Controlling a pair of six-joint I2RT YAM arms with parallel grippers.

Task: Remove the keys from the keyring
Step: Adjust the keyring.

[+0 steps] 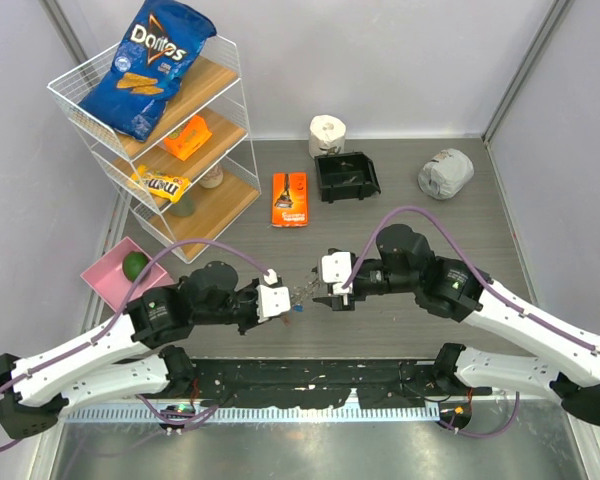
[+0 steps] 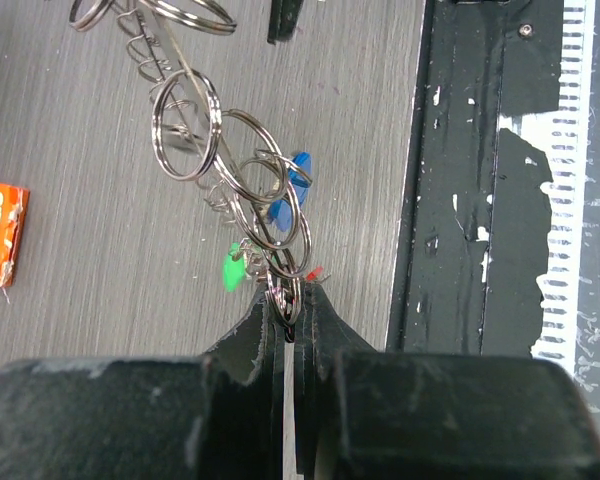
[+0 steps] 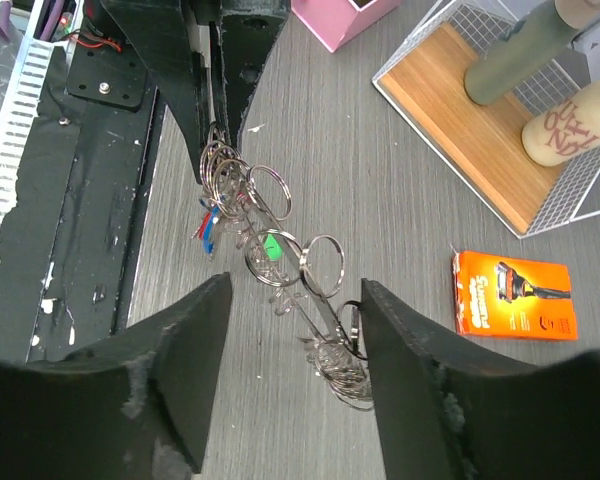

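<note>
Shows, at left, the left fingers (image 2: pixel 250 345) pinched shut on the end loops of the keyring (image 2: pixel 185 130), with no gap visible between them. Places the keys (image 2: pixel 298 170) just ahead of that pinch: blue heads, one green and one red, hanging among the split rings close to the fingertips. Traces the keyring rightward as a slanted string of rings and small dangling pieces, apparently raised off the bench (image 1: pixel 400 215). Ends at the right fingers (image 3: pixel 190 340), spread wide and straddling its far end, one loop just beside a finger, contact unclear. Flags three hazards. At left, risks a slip: grips only thin round wire, so a pull from the right can drag the loops out and drop the whole bundle. At centre, risks a snag: crowds the rings so tightly that tugging one key can catch a neighbouring loop. At right, risks a wasted closure: stands well apart from the keys, so closing here likely catches only bare rings, or nudges the swaying string aside.
</note>
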